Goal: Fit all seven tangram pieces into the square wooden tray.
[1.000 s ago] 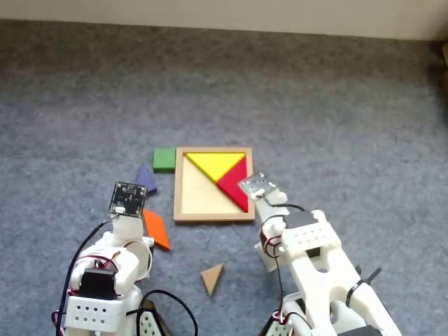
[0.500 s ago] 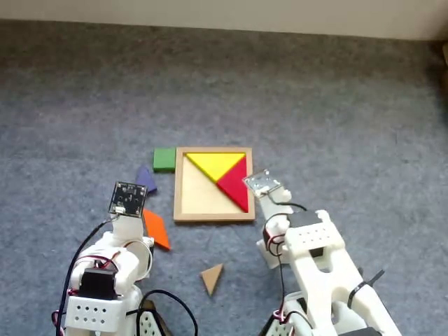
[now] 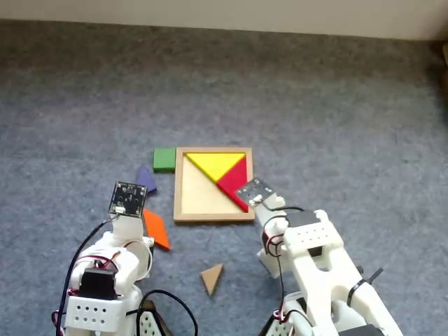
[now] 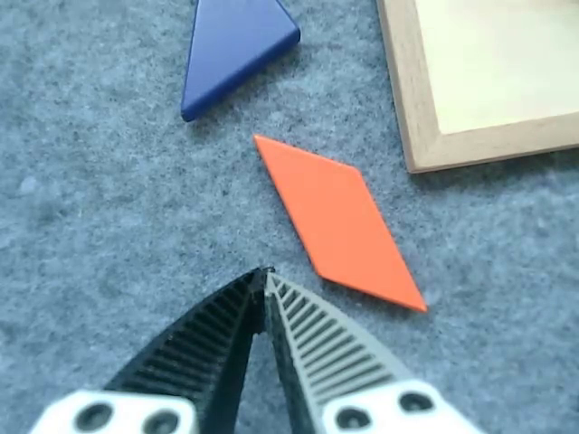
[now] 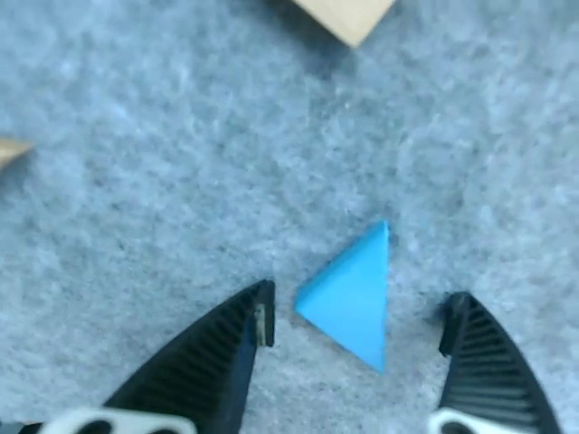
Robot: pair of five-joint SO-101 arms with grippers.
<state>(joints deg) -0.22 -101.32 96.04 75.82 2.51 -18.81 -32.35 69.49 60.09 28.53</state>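
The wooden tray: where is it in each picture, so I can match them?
High view: the wooden tray lies in the picture's middle, right of the green square.
Left wrist view: its corner lies near the orange piece.
Right wrist view: one corner lies beyond the blue triangle.
Shared landmark: the grey carpet under everything.

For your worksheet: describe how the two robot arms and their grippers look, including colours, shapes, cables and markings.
The left arm and the right arm both have blocky white shells with black motors and thin black and red cables. The left gripper has one black and one grey finger, both pointed and ribbed, on white mounts with screw holes. The right gripper has two black ribbed fingers.
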